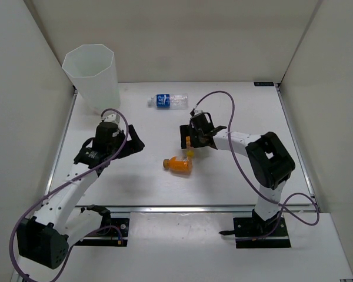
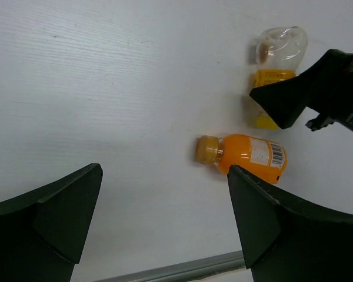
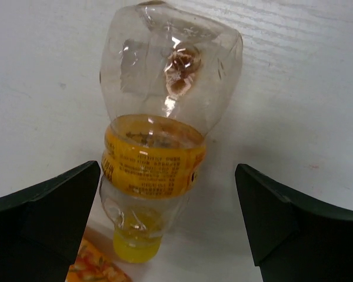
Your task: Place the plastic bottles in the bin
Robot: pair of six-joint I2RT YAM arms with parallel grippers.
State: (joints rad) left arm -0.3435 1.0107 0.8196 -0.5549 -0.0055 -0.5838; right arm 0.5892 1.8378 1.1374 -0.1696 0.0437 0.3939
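Because the right pincer (image 3: 167, 170) hangs with its jaws spread wide and nothing between them gripped, the yellow-cap bottle (image 3: 159, 135) lies free on the table (image 3: 306, 88). In the right wrist view the bottle sits directly under the pincer. Its long axis runs from 12 o'clock to 6 o'clock, base at 12 and cap at 6, leaning slightly. The two fingers stand at 9 and 3 o'clock, one on each side of the body, with table showing only between the 3 o'clock finger and the bottle. So the jaws cross the bottle's width, which looks like the right line-up for closing on the labelled middle.

From above, the orange bottle (image 1: 179, 165) lies just beside it at about 7 o'clock, on its side with the cap pointing to 9 o'clock. It is near enough that a finger could nudge it. The blue-label bottle (image 1: 167, 101) lies at 11 o'clock of the right pincer, well apart. The bin (image 1: 91, 73) stands at 10 o'clock, far across the table.

The left pincer (image 1: 126, 141) is also wide open and empty. It is nearer the bin, but the right arm is plainly nearer this bottle.
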